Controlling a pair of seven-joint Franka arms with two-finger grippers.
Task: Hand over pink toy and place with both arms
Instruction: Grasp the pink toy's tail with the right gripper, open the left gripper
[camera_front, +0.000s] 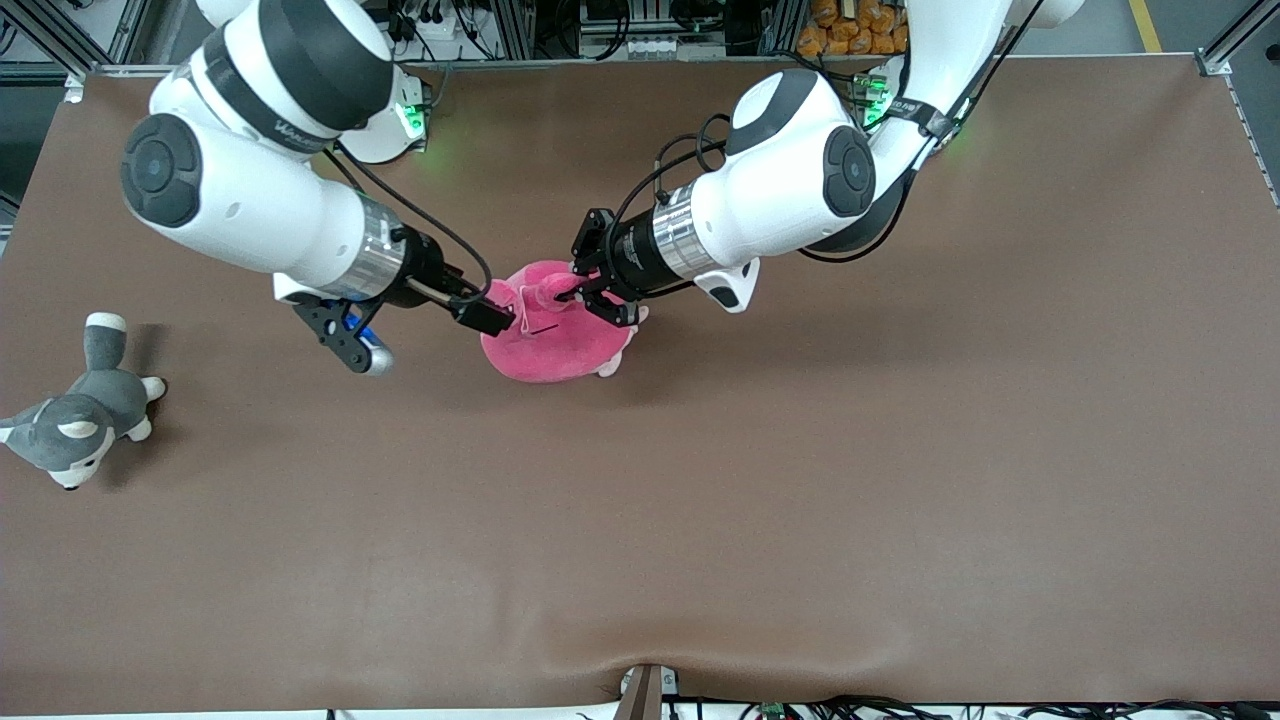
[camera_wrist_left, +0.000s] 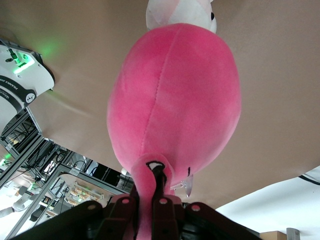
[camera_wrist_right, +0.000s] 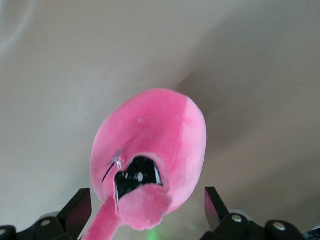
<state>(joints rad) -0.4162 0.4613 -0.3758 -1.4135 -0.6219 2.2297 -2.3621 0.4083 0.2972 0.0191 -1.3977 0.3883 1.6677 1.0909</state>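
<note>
The left gripper (camera_front: 578, 290) is clamped tight on the tail of the pink toy (camera_front: 555, 335), its fingers (camera_wrist_left: 150, 210) pinching the thin strip of plush in the left wrist view. The toy's round body hangs from that tail, over the middle of the counter (camera_front: 800, 500), somewhat toward the edge where the arm bases stand; whether its underside touches the surface cannot be told.

The right gripper (camera_front: 497, 318) is spread wide at the toy's other flank, toward the right arm's end of the counter. In the right wrist view its fingers (camera_wrist_right: 77, 210) stand apart on either side of the toy, gripping nothing, though from the front its tip looks to be against the plush.

The toy's pale-pink-and-white end (camera_wrist_left: 181, 12) shows just past its body in the left wrist view.

A grey-and-white husky plush (camera_front: 82, 408) lies well apart, near the counter's edge at the right arm's end.
</note>
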